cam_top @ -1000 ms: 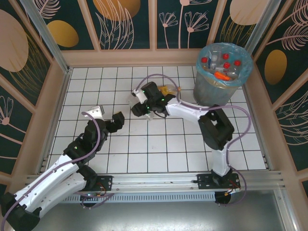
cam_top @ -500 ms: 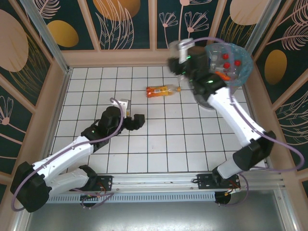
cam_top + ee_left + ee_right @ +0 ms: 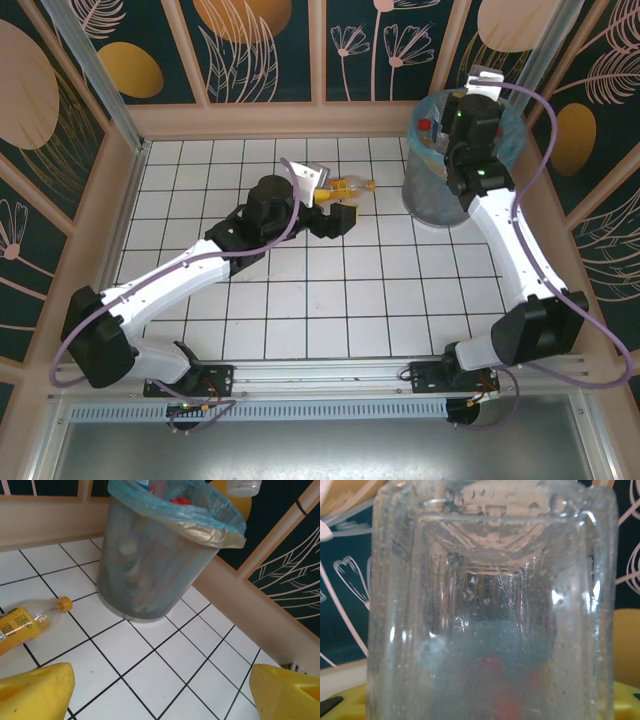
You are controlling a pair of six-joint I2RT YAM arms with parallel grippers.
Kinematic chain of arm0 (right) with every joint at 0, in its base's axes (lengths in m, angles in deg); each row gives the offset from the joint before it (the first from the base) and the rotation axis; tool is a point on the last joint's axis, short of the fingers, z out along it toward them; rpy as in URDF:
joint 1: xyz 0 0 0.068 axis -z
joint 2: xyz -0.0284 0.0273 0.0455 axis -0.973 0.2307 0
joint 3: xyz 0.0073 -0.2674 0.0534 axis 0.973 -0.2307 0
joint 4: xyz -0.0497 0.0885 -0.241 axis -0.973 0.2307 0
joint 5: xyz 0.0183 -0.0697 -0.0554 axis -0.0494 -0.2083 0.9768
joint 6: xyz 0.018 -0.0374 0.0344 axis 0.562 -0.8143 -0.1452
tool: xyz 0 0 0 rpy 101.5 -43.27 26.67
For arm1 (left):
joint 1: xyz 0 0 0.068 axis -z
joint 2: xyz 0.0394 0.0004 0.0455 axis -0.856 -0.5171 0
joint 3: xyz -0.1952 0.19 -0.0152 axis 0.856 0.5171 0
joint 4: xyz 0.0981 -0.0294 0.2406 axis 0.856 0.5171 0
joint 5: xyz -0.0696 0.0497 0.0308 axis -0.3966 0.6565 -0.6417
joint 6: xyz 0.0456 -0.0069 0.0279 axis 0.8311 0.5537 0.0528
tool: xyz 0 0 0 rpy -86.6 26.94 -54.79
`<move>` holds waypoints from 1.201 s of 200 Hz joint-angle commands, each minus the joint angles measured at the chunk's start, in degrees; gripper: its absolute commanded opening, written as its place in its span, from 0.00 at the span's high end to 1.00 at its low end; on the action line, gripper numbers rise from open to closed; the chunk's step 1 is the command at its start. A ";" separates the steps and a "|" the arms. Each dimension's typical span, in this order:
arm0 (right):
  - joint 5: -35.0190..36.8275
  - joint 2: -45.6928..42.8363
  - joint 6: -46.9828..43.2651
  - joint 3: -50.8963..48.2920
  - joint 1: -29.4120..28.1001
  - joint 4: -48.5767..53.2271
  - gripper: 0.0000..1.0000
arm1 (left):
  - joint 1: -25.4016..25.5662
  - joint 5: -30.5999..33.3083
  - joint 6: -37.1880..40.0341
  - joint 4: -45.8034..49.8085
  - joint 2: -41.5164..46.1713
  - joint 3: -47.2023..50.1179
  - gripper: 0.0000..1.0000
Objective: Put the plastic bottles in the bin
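One of the plastic bottles [image 3: 347, 186], with an orange label and orange cap, lies on the white tiles left of the bin [image 3: 428, 190]. In the left wrist view this bottle [image 3: 27, 626] lies at the left, ahead of my yellow fingertips [image 3: 36, 690]. My left gripper [image 3: 335, 220] hovers just beside it, open, with bare tile between the jaws [image 3: 160, 692]. My right gripper [image 3: 466, 122] hangs over the bin's blue-bagged mouth, shut on a clear plastic bottle [image 3: 490, 605]. Red caps [image 3: 179, 501] show inside the bin [image 3: 160, 560].
Low beige walls [image 3: 330, 118] fence the tiled floor, and the bin stands in the far right corner close to them. The right arm's elbow [image 3: 535, 330] juts toward the right wall. Open tiles [image 3: 330, 300] lie between the two arms.
The right arm lifted the clear bottle off the tiles and swung it over the bin. The left arm reached forward and right to the orange bottle, its jaws narrowing a little.
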 commanded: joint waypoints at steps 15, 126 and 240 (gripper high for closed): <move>3.23 2.41 -2.05 -1.75 1.01 -6.78 0.42 | 0.15 1.31 0.50 3.09 0.15 2.32 0.09; -1.23 2.31 1.17 -0.03 1.58 0.09 0.26 | 0.12 3.71 0.34 3.02 2.39 5.75 0.07; -10.83 12.40 12.96 2.03 5.84 5.02 0.37 | 0.13 4.65 -0.09 3.43 3.17 8.68 0.07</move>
